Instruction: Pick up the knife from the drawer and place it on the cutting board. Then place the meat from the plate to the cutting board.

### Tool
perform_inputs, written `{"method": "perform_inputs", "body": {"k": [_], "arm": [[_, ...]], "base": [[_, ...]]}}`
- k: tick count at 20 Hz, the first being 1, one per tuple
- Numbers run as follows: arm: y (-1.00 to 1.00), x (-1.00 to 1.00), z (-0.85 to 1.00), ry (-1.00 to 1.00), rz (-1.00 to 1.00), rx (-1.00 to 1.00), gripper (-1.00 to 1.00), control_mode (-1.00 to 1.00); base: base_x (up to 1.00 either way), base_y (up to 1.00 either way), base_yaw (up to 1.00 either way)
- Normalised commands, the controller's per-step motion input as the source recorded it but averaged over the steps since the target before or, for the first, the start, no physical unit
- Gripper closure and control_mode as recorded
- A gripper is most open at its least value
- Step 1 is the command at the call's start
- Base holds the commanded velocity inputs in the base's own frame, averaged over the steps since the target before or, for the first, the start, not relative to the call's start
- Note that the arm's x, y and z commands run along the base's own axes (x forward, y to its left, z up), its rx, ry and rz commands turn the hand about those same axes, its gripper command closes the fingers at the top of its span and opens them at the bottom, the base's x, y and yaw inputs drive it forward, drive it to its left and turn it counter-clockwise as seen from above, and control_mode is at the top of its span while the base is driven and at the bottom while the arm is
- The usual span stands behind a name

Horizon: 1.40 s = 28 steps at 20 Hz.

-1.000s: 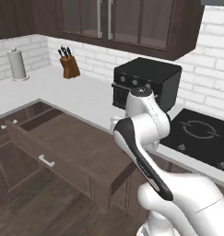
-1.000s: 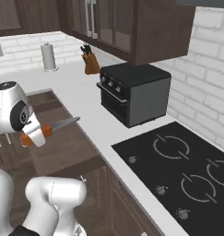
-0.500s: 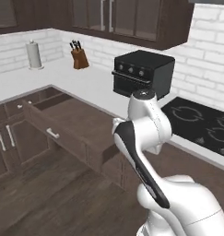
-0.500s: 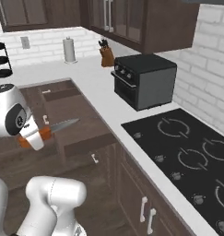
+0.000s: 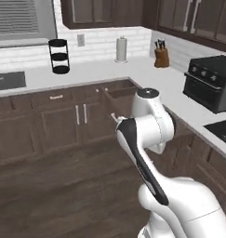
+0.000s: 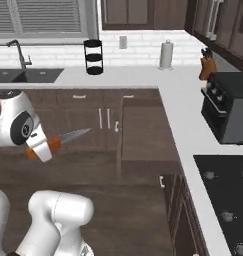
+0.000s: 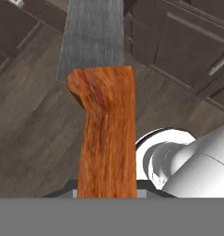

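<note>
My gripper (image 6: 40,148) is shut on the knife's orange handle (image 6: 53,144), and the silvery blade (image 6: 75,134) points right, level, over the wooden floor. Up close in the hand view, the orange handle (image 7: 106,138) rises from between my fingertips and the blade (image 7: 92,37) runs on toward the top edge. The dark brown drawer (image 6: 140,132) stands pulled out from the corner cabinets, to the right of the knife and apart from it. From the other side the drawer (image 5: 120,93) lies just beyond the arm. The cutting board, the plate and the meat are out of view.
Along the counter (image 6: 183,95) stand a black tiered rack (image 6: 94,56), a paper towel roll (image 6: 166,54), a knife block (image 6: 208,67) and a black toaster oven (image 6: 228,105). A cooktop (image 6: 228,200) is at the lower right and a sink (image 6: 23,75) at the far left.
The whole scene has swung as the base turned and backed away from the counter. The knife stays in my gripper, now held over the floor and clear of the drawer.
</note>
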Motion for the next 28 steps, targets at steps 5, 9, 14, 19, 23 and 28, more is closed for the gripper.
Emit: {"method": "perform_inputs", "body": {"k": [5, 9, 14, 19, 23, 28], "arm": [[0.0, 0.0, 0.0, 0.0, 0.0, 0.0, 1.0, 1.0], [0.0, 0.0, 0.0, 0.0, 0.0, 0.0, 1.0, 1.0], [0.0, 0.0, 0.0, 0.0, 0.0, 0.0, 1.0, 1.0], [0.0, 0.0, 0.0, 0.0, 0.0, 0.0, 1.0, 1.0], [0.0, 0.0, 0.0, 0.0, 0.0, 0.0, 1.0, 1.0], [0.0, 0.0, 0.0, 0.0, 0.0, 0.0, 1.0, 1.0]], "base": [[0.02, 0.0, 0.91], [0.15, 0.01, 0.94], [0.24, 0.02, 0.82], [0.5, -0.18, 0.62], [0.78, -0.47, 0.49], [1.0, -0.54, 0.4]]}}
